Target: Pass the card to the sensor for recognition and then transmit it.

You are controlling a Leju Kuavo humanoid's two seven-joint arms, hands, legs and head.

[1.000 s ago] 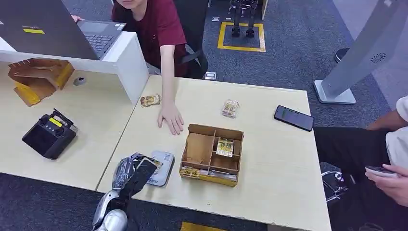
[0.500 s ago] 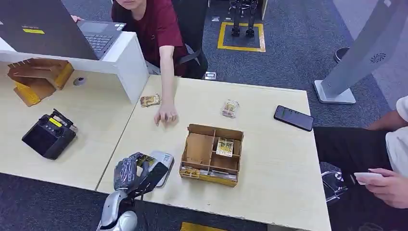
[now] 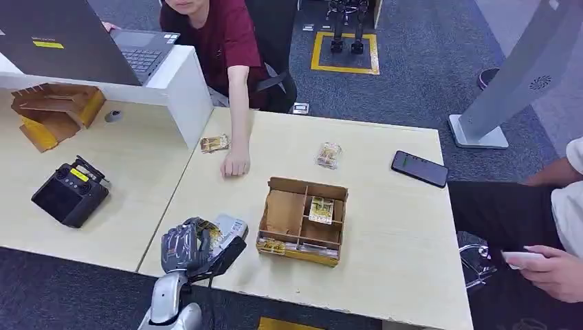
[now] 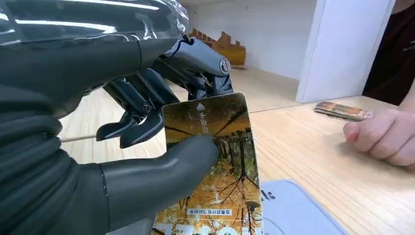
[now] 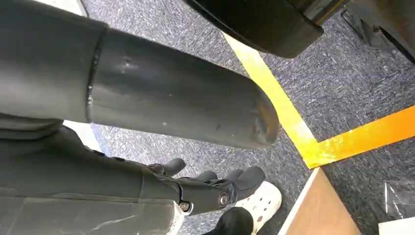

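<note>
Pinching the thin, stiff, slippery card by its faces in the left hand above the sensor; right hand hanging empty.

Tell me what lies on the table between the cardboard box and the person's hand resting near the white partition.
Nothing: in the head view, bare tabletop runs from the cardboard box to the person's hand. The loose card lies beyond that hand.
</note>
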